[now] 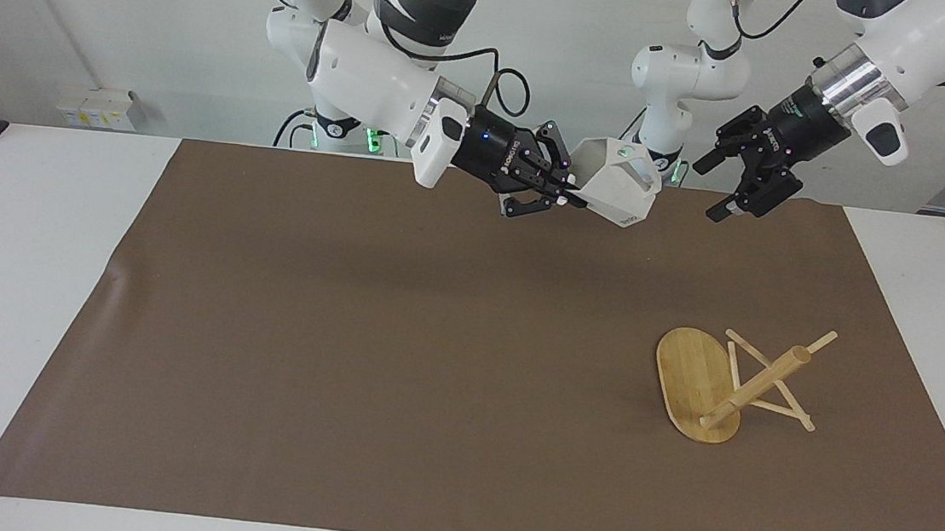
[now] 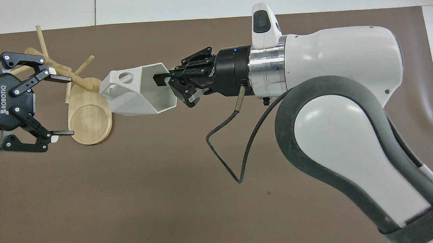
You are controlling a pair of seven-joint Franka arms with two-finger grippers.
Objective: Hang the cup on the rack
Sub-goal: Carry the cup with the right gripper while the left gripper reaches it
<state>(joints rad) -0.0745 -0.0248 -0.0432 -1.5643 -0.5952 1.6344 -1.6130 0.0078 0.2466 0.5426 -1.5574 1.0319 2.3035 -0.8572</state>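
Over the brown mat's (image 1: 397, 344) edge nearest the robots, the right claw (image 1: 560, 194) (image 2: 163, 81) hangs in the air, its arm stretched out nearly level toward the left arm's end of the bench (image 1: 20, 260). Its fingers are pressed onto the rim wall of the white faceted cup (image 1: 614, 180) (image 2: 136, 91), one finger inside the mouth. The cup lies on its side in the grip, mouth toward the claw, its blocky handle with the round hole turned away from it. The left claw (image 1: 723, 189) (image 2: 58, 106) also hangs raised, over the mat edge at its own end, fingers spread wide and holding nothing, pointing toward the cup. Farther from the robots, the bamboo mug rack (image 1: 727, 382) (image 2: 77, 98) stands upright on the mat, its oval base flat and the thin pegs on its post slanting outward.
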